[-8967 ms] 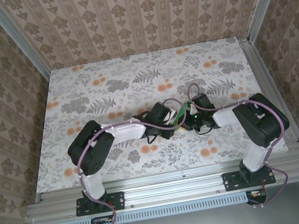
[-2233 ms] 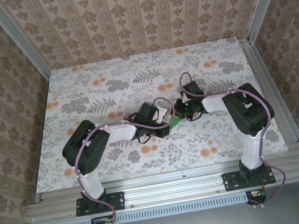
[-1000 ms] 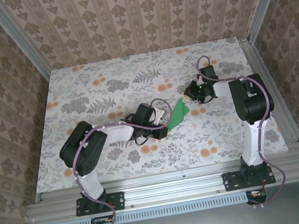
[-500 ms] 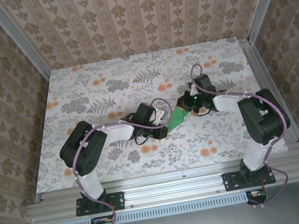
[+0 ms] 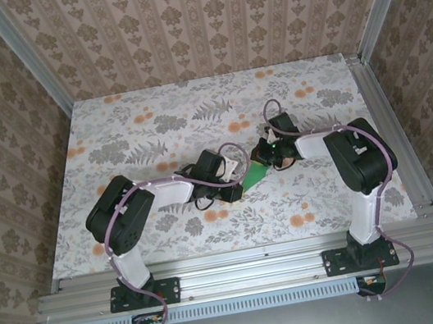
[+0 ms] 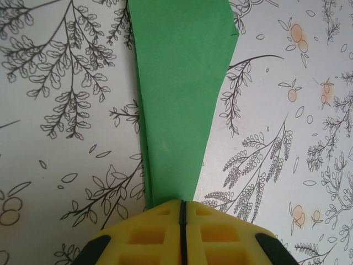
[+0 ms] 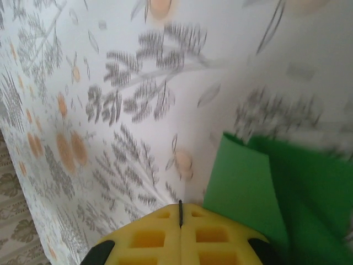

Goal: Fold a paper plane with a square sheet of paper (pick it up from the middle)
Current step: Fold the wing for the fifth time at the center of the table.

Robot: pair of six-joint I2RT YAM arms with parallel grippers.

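Observation:
The square sheet of paper (image 5: 255,175) lies folded into a narrow green wedge near the table's middle. In the left wrist view the paper (image 6: 179,99) tapers toward my left gripper (image 6: 181,205), whose yellow pads are shut with the narrow end running under both of them. From above, the left gripper (image 5: 241,184) sits at the wedge's lower left end. My right gripper (image 5: 262,157) is at the upper right end, shut. In its blurred wrist view the right gripper (image 7: 181,208) stands at the left edge of the paper (image 7: 259,187), with nothing in the seam.
The floral table (image 5: 152,123) is bare around the two arms. Patterned walls close off the back and both sides, with metal rails (image 5: 385,125) along the table's right edge and front.
The right gripper, away from the paper to the right a second ago, has swung back left onto its upper end. The left gripper and the paper's narrow end have stayed put.

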